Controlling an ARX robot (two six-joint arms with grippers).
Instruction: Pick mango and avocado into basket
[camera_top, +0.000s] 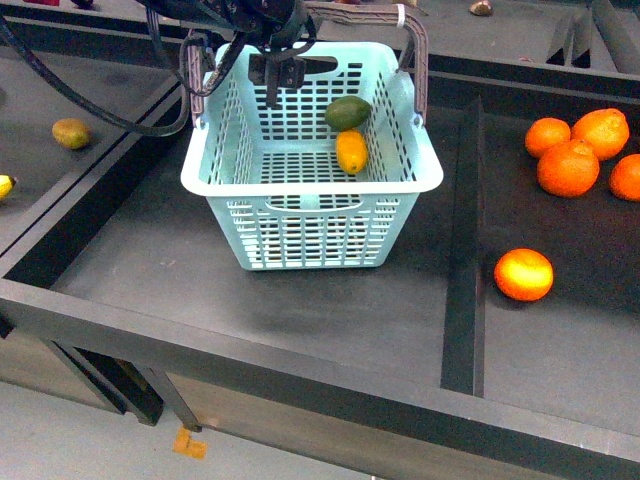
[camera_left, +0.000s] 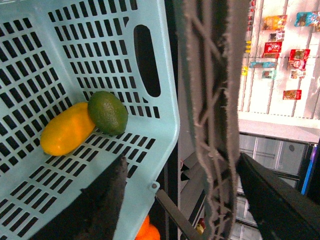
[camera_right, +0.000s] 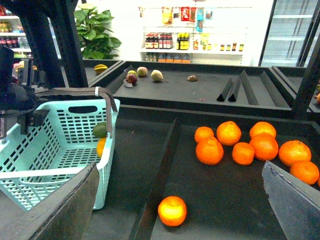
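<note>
Teal slotted plastic basket (camera_top: 300, 215) holds the smooth oval mango (camera_top: 351, 151), long axis toward 12 o'clock, touching the dull green avocado (camera_top: 347, 112). Left gripper (camera_left: 185, 195) has released jaws either side of the woven handle (camera_left: 212, 115); right gripper (camera_right: 180, 210) is spread wide, grasping nothing.

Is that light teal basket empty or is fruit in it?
Not empty: the light teal slotted plastic basket holds a dark green avocado and a yellow-orange mango, touching.

Front view looks down on the basket (camera_top: 300, 190); left wrist view peers closely inside; right wrist sees it sidelong.
</note>
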